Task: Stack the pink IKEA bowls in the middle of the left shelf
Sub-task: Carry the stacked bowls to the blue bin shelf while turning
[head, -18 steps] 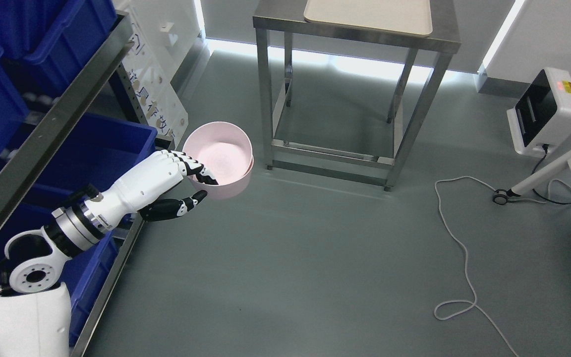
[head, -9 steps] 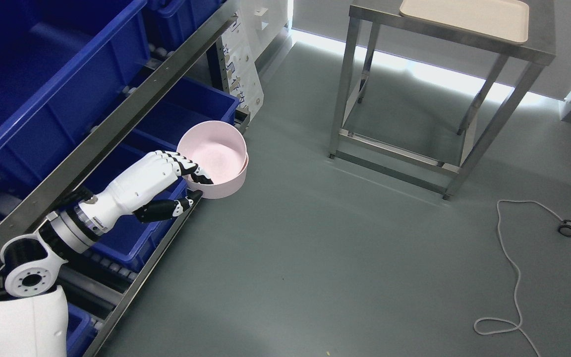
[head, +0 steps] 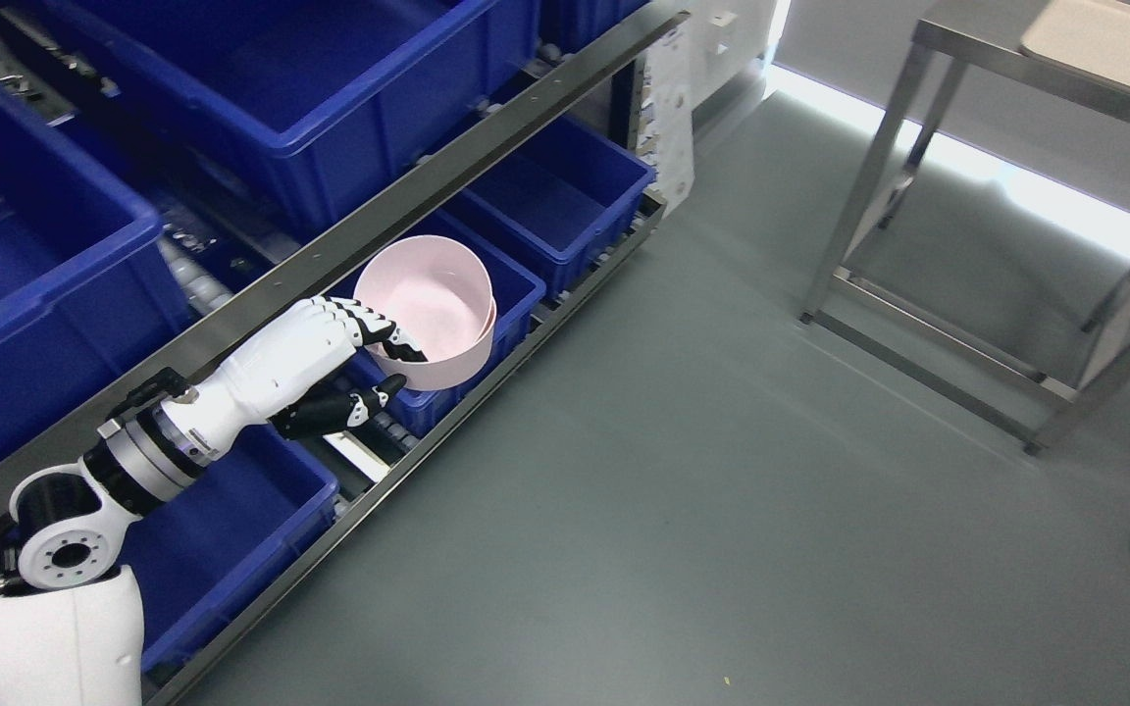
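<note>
The robot's left hand (head: pixel 344 368) is pinching the near rim of a pair of nested pale pink round plastic bowls (head: pixel 433 309), its white-and-black fingers (head: pixel 369 328) hooking over the lip into the inner bowl while the thumb is pressing from below on the outside wall. Gripping at the rim this way is keeping the bowls mouth-up and together as one stack, so they are travelling as a unit rather than one at a time.

The bowls are hanging in the air just in front of the grey steel rail of the shelving rack (head: pixel 408 211), above a deep blue plastic bin (head: pixel 516 284) on the lower level beneath that rail. A larger blue plastic bin (head: pixel 310 88) is sitting on the level above the rail. The arm is reaching out from the lower left, angled toward the rack, which suggests the bowls are being carried toward a shelf level rather than being set down; the placing is not yet done. The right hand is not showing. Well away from the rail, a steel table with a beige tray on top is standing on the grey floor (head: pixel 683 490).
</note>
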### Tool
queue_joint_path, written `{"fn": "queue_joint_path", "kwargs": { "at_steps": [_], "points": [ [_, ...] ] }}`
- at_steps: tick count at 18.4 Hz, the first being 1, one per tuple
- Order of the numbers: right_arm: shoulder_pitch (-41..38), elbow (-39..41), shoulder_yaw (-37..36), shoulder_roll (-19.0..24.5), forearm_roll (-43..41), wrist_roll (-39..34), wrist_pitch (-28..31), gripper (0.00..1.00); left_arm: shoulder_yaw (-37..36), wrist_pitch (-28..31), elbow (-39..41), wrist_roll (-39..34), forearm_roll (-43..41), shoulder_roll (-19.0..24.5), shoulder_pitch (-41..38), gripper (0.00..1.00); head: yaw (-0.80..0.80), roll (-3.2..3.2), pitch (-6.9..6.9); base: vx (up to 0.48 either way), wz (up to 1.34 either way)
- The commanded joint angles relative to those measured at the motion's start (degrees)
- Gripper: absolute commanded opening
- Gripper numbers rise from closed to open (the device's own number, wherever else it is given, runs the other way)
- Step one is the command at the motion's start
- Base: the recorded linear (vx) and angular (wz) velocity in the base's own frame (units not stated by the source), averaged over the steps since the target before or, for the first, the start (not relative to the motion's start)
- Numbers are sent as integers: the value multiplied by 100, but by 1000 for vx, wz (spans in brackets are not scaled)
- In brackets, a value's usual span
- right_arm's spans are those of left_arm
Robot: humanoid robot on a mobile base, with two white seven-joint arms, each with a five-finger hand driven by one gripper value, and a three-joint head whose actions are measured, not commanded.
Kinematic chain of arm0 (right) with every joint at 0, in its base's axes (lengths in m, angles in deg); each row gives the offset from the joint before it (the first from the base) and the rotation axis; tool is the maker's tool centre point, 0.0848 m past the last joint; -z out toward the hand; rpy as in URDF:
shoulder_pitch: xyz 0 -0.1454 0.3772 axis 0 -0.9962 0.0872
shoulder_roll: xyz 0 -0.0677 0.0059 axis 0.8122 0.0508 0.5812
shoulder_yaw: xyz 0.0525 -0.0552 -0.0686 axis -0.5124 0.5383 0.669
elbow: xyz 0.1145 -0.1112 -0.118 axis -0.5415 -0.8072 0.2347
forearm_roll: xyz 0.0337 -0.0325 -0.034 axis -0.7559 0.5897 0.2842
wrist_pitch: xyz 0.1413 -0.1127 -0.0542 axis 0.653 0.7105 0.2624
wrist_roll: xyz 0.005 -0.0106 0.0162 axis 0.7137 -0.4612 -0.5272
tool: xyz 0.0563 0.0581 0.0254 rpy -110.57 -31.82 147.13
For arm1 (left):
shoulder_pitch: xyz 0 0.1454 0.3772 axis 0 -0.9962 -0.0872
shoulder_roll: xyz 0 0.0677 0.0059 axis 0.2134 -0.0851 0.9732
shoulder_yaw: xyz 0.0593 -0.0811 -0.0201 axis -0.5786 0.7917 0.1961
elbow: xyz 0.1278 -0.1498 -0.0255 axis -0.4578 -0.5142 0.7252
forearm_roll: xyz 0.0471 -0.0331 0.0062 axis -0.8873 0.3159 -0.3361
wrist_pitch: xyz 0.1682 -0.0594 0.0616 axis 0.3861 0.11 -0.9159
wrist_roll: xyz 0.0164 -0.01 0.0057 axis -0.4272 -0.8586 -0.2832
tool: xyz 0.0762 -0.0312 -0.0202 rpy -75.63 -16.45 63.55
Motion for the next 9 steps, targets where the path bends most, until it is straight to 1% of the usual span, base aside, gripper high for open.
{"fn": "queue_joint_path", "kwargs": {
  "at_steps": [1, 5, 9],
  "points": [
    [-167, 193, -70, -100, -6, -2, 3, 100, -17, 3, 6, 3, -3, -101, 64, 2, 0, 0, 0, -157, 630],
    [-167, 193, -62, -100, -6, -2, 3, 100, -376, 3, 6, 12, -12, -110, 100, 2, 0, 0, 0, -145, 587],
    [-167, 193, -62, -100, -6, -2, 3, 100, -465, 3, -12, 12, -56, -118, 476, 2, 0, 0, 0, -111, 505]
  ]
}}
